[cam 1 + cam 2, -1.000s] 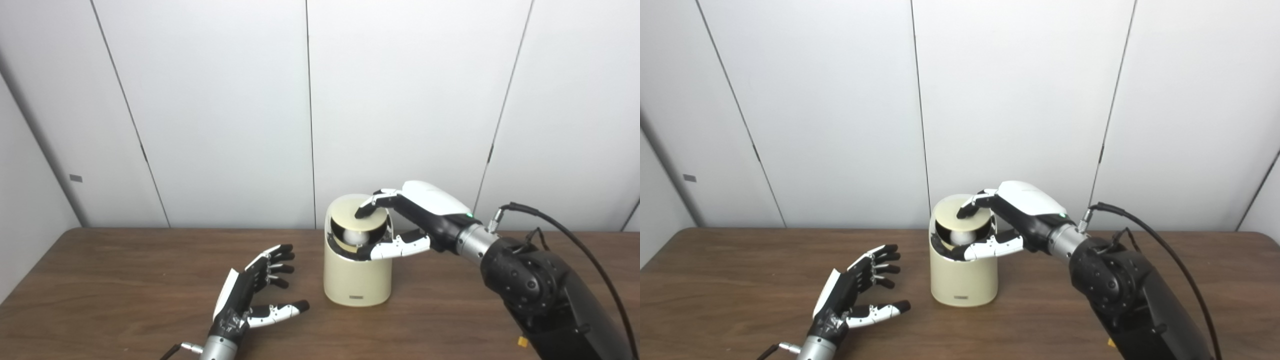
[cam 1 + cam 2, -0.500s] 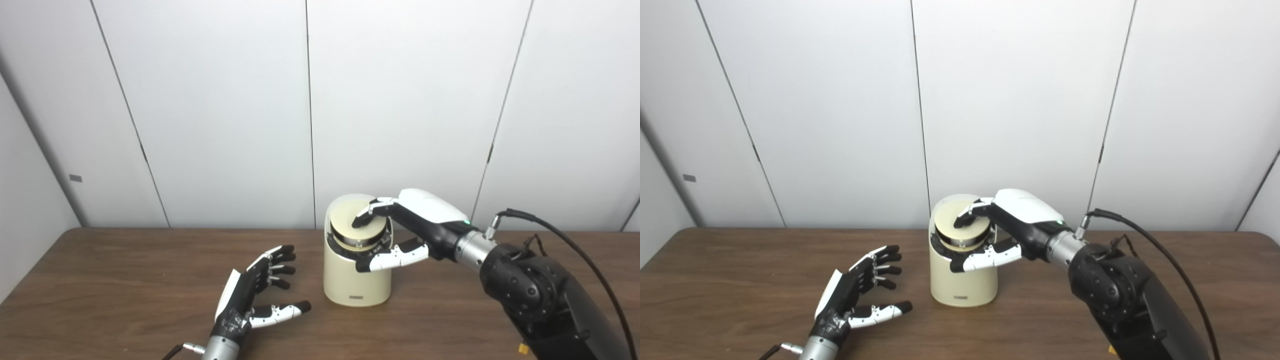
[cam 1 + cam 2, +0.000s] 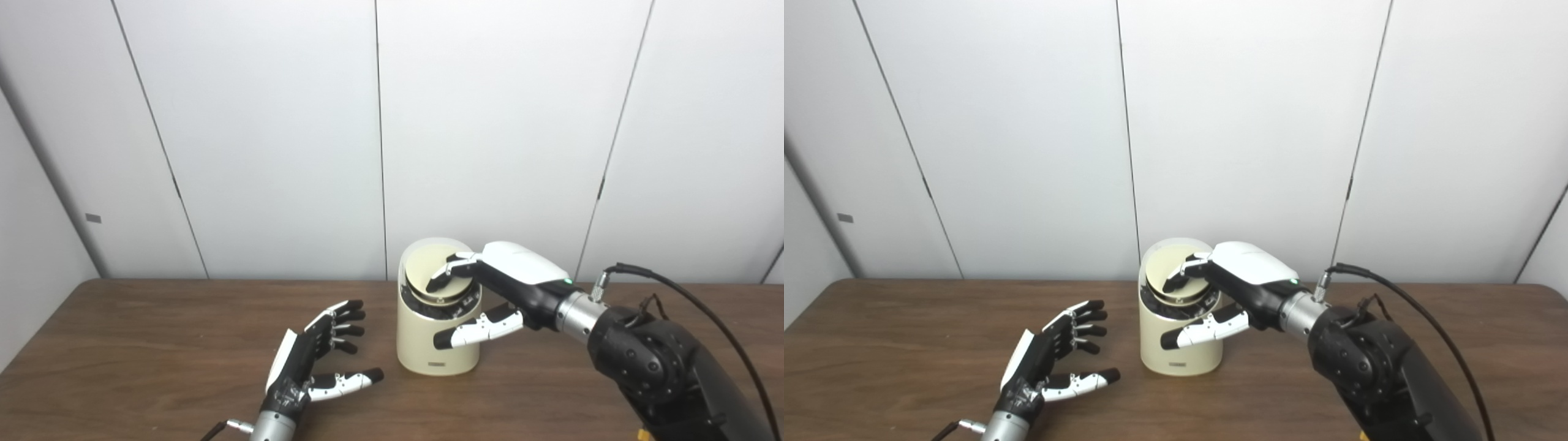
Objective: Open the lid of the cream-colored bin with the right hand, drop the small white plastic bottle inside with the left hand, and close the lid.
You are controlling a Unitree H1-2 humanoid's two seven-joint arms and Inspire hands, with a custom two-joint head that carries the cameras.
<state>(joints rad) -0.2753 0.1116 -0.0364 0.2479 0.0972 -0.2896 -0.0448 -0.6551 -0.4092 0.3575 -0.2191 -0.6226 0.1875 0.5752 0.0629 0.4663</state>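
Note:
The cream-colored bin [image 3: 429, 346] stands upright at the middle of the brown table [image 3: 122, 343]. Its round lid [image 3: 425, 274] lies low in the rim, slightly tilted, with a dark gap showing at the front. My right hand [image 3: 508, 278] reaches over from the right with its fingertips [image 3: 436, 283] pressing on the lid, while the thumb sticks out in front of the bin wall, holding nothing. My left hand [image 3: 312, 358] hovers above the table left of the bin, fingers spread and empty. The white bottle is not visible.
Grey wall panels [image 3: 275, 122] rise just behind the table's far edge. A black cable [image 3: 674, 288] loops over my right forearm. Bare tabletop stretches left of my left hand and right of the bin.
The lid has swung down from tilted open to almost flat, and my right hand has come down with it. The white bottle seen inside the bin is now covered. The left hand has stayed put.

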